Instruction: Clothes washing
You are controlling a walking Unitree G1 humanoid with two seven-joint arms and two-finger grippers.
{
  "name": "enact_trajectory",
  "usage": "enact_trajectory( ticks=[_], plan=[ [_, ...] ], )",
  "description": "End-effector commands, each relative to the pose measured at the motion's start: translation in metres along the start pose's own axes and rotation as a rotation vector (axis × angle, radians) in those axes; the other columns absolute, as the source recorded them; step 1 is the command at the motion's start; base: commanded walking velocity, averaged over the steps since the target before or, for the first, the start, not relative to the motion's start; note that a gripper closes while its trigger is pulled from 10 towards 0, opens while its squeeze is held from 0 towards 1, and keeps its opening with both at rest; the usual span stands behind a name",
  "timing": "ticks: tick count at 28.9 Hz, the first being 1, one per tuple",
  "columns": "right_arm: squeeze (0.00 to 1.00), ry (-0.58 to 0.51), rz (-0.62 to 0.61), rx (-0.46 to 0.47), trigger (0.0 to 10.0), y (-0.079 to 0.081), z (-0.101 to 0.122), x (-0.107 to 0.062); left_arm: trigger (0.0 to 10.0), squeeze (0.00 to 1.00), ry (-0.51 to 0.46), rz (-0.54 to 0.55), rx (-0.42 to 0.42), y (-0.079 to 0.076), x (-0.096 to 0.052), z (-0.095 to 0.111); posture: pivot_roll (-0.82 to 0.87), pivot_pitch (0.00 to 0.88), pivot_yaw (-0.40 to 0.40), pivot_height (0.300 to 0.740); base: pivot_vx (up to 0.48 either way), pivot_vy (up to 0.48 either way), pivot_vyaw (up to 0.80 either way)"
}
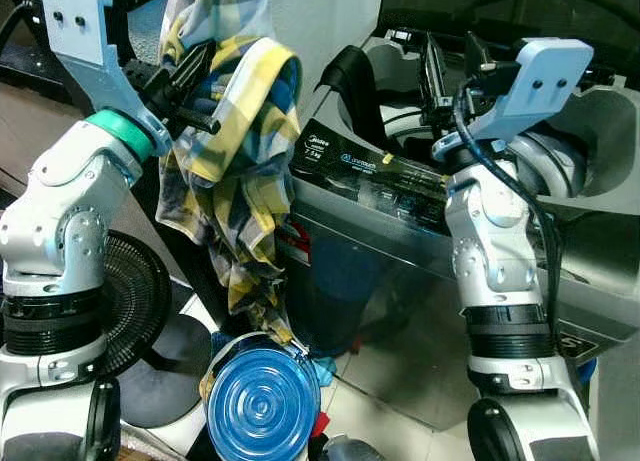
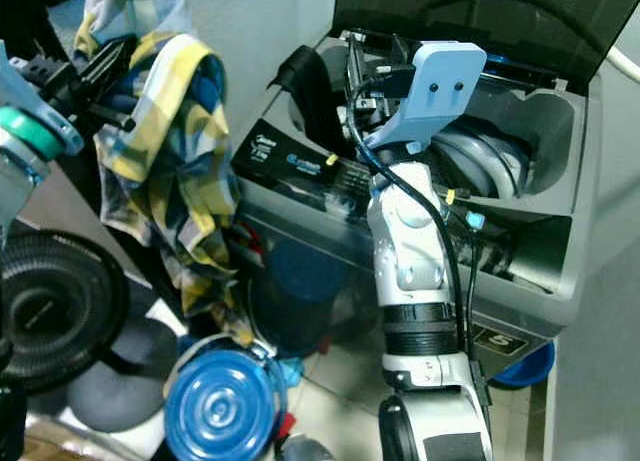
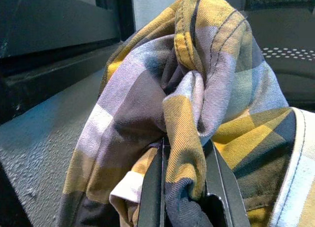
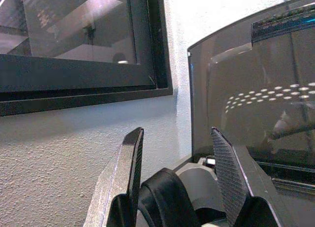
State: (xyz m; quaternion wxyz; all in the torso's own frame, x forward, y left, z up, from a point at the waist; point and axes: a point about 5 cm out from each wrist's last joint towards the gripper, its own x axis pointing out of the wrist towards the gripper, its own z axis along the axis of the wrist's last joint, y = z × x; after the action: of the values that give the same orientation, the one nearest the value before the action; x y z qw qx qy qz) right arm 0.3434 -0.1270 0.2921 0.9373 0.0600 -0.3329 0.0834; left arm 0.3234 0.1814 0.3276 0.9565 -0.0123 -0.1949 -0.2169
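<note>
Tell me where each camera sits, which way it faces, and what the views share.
Left eye view: head, looking down; left gripper holding a plaid shirt beside the open washing machine; both arms.
Right eye view: same scene; right gripper over the tub.
Left wrist view: along fingers clamping the shirt.
Right wrist view: along open fingers toward the lid.
Shared: washer.

Left end effector [image 2: 105, 66] holds plaid shirt [image 2: 165, 151] beside washing machine [image 2: 520, 181].
</note>
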Motion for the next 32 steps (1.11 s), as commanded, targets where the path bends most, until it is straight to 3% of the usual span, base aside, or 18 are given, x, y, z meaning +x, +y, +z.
enact_trajectory(
  ticks=[1,24,32],
  plan=[
    [0.00,-0.023,-0.004,0.003,10.0,0.0004,0.0047,0.0029,10.0,0.00,-0.064,-0.004,0.032,0.0000,0.0001,0.0139,0.10,0.040,0.074,0.740,0.000,0.000,-0.80],
    [0.00,-0.043,-0.014,-0.016,10.0,-0.0014,0.0093,0.0033,10.0,0.00,-0.055,-0.005,0.027,0.0009,-0.0001,0.0118,0.10,0.051,0.079,0.740,0.000,0.000,-0.80],
    [0.00,-0.047,-0.010,-0.024,10.0,-0.0007,0.0094,0.0023,10.0,0.00,-0.056,-0.001,0.012,0.0009,-0.0005,0.0115,0.10,0.051,0.079,0.740,0.000,0.000,0.00]
  ],
)
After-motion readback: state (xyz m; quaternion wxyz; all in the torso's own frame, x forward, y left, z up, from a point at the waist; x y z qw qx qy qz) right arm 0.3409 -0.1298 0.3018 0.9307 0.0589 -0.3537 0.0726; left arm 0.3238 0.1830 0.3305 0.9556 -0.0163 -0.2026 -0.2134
